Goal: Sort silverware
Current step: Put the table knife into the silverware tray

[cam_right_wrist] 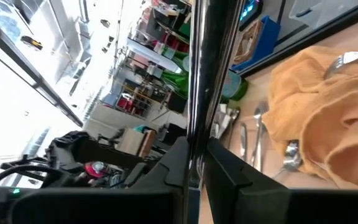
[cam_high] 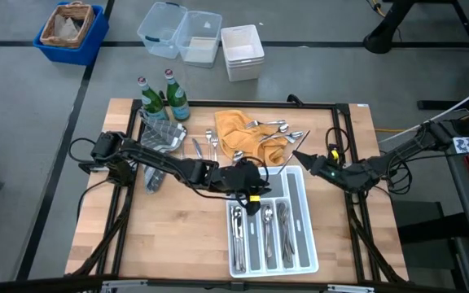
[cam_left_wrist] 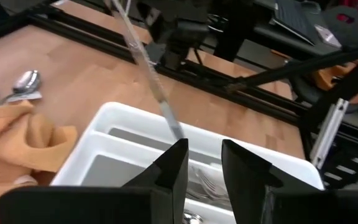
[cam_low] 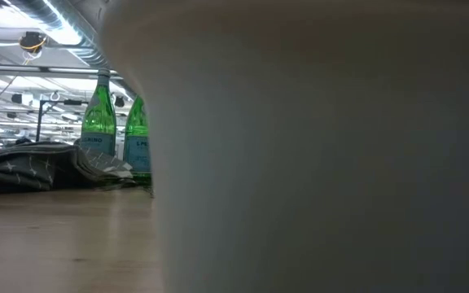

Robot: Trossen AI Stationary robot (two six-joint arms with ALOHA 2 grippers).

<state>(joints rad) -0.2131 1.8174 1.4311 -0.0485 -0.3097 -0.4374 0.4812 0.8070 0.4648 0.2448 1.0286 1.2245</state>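
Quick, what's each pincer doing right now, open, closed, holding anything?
Left pincer: open, empty, over the white plastic compartmented tray.
Right pincer: closed on a slim silver metal table knife.

Even overhead light, soft shadows; low view blocked by blurred white tray (cam_low: 324, 146); right wrist background overexposed.

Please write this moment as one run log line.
left claw: open, over tray | right claw: shut on knife | cloth: forks, spoons remain

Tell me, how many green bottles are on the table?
2. One green bottle stands at the table's far left corner, and the other green bottle stands right beside it, next to the grey cloth. None looks hidden.
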